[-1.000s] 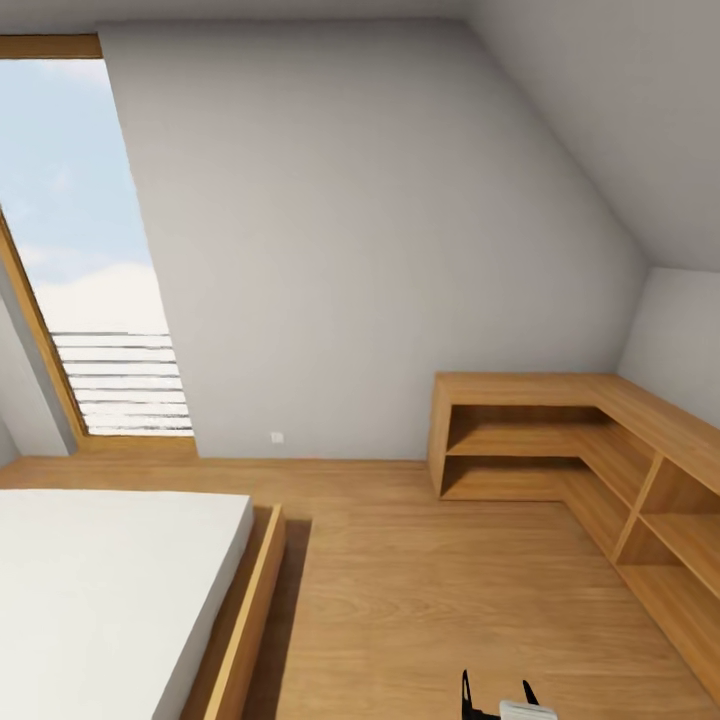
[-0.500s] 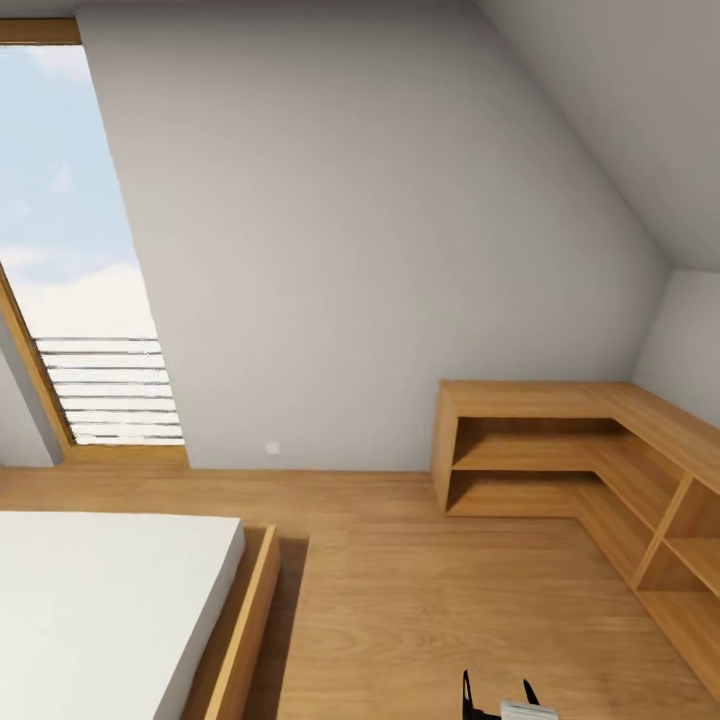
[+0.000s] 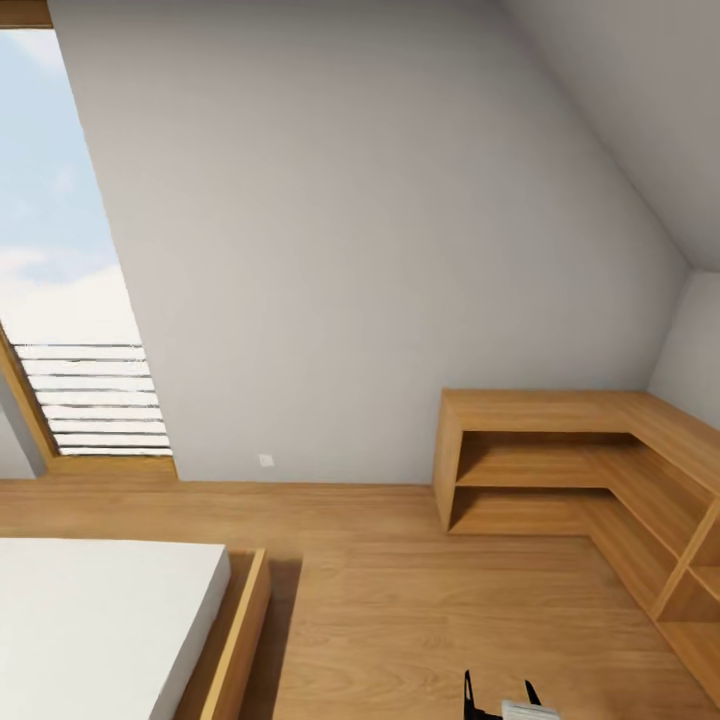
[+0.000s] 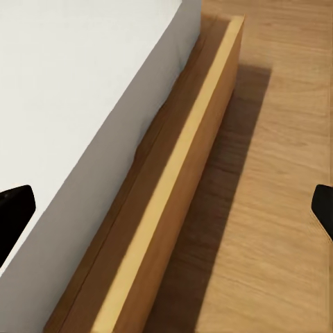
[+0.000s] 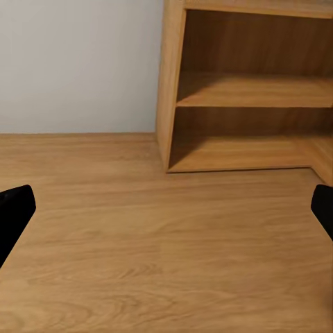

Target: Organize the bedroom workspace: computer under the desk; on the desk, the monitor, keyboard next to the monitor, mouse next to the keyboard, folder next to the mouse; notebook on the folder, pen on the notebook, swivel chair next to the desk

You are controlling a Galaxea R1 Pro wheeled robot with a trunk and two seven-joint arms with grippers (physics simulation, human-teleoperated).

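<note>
Robot in transit, desk etc. unseen — bed [image 3: 100,620] at 8 o'clock, wooden shelf unit [image 3: 560,450] at 3. Both pincers spread wide, empty. Next: probably locate the desk.

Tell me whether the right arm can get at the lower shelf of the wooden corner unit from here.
Probably not: bare wood floor separates the open right end effector from the lower shelf, though nothing blocks the way.

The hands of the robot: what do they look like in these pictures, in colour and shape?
Each wrist view shows two black fingers with blunt angled tips: the left hand over the bed edge, the right hand over the wood floor. In the head view, thin black prongs and a white block show at the bottom edge.
</note>
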